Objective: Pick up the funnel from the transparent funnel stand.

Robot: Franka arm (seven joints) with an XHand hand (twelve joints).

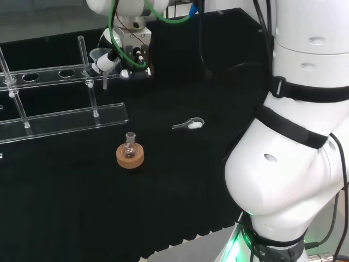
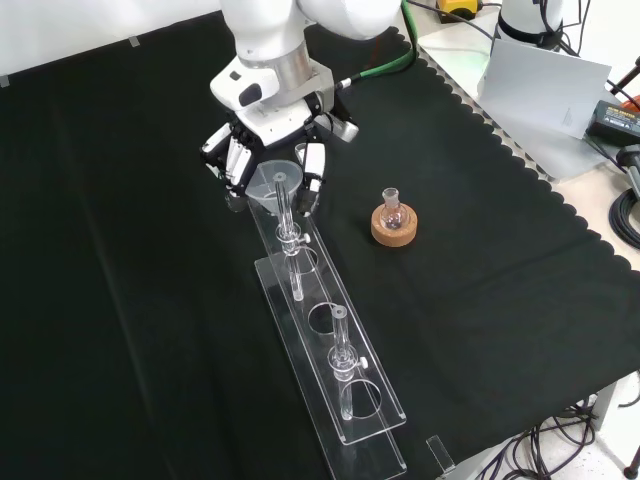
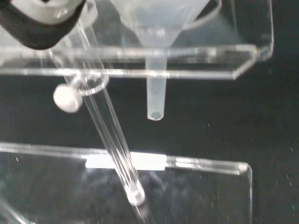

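Front view, left to right. I see the hand (image 2: 262,150) at the far end of the transparent funnel stand (image 2: 330,375), fingers (image 2: 236,160) curled down on either side of the funnel (image 2: 274,186); whether they touch it I cannot tell. The funnel sits in the end hole of the stand's upper plate. Wrist view: its spout (image 3: 155,100) hangs through the plate, clear of the base plate below. Right of the stand, a small round-bottom flask (image 2: 392,208) sits upright on a cork ring (image 2: 394,228) on the black tabletop (image 2: 130,300). Head view: a small clear scoop (image 1: 188,125) lies right of the flask.
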